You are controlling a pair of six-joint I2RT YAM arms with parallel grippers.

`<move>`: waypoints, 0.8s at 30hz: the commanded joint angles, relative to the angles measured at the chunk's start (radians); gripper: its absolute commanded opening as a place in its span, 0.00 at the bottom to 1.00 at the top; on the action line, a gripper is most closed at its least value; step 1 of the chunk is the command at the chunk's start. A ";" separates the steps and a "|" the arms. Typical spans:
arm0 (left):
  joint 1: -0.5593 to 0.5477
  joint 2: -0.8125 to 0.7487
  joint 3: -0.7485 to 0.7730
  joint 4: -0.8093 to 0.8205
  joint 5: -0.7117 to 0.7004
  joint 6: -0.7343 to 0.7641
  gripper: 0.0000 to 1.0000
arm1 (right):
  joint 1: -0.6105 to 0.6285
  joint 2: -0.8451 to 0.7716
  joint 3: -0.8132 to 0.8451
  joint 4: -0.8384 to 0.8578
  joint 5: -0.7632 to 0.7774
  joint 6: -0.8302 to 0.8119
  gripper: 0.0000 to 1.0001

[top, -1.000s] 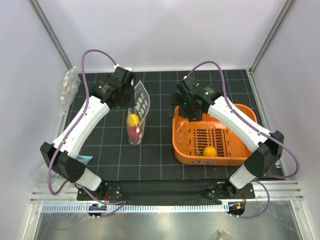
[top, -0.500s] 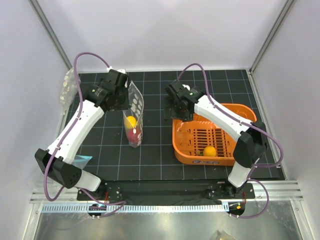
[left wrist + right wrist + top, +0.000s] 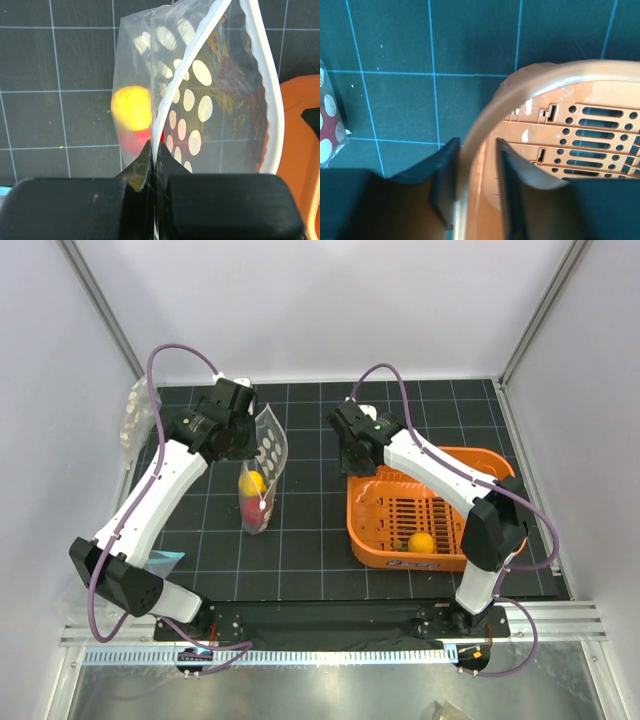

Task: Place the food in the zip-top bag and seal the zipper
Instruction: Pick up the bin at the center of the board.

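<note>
On the left half of the black gridded mat (image 3: 300, 550), the left gripper (image 3: 154, 152) is clenched on one lip of the zip-top bag (image 3: 200, 100) and holds it upright, with its mouth toward the wrist camera. The two white halves of the zipper (image 3: 270, 100) curve away from each other, so the mouth gapes open and unsealed. The pinched half runs straight down into the closed fingertips. Through the dotted plastic a yellow fruit (image 3: 131, 107) shows low in the bag, with a red fruit (image 3: 132, 142) touching it just below. In the top view the two sit one above the other in the bag's lower part.

Across the mat, the orange basket (image 3: 356, 525) lies on the right half, well apart from the bag. An orange fruit (image 3: 421, 541) rests on its slotted floor near the front wall. The right gripper (image 3: 476, 175) straddles the rim at the basket's far-left corner, one finger outside the wall and one inside. That close view is blurred, but both fingers are still closing on the rim, not yet gripping it. A corner of the dotted bag shows at the left edge of that view.

At the far-left edge of the mat lies a bundle of clear plastic (image 3: 135, 415).
</note>
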 commanded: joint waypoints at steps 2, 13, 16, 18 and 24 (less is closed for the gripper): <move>0.010 -0.032 0.001 0.022 -0.007 0.020 0.00 | 0.004 -0.003 0.065 0.008 0.087 -0.060 0.30; 0.013 -0.055 0.006 0.016 -0.007 0.017 0.00 | 0.004 -0.074 0.108 0.060 0.230 -0.135 0.01; 0.013 -0.065 -0.001 0.013 -0.007 0.010 0.00 | 0.005 -0.102 0.115 0.089 0.264 -0.167 0.01; 0.013 -0.071 -0.007 0.018 -0.006 0.006 0.00 | 0.008 -0.115 0.118 0.098 0.281 -0.181 0.01; 0.013 -0.080 -0.011 0.025 0.002 0.003 0.00 | 0.069 -0.229 0.030 0.225 0.434 -0.262 0.01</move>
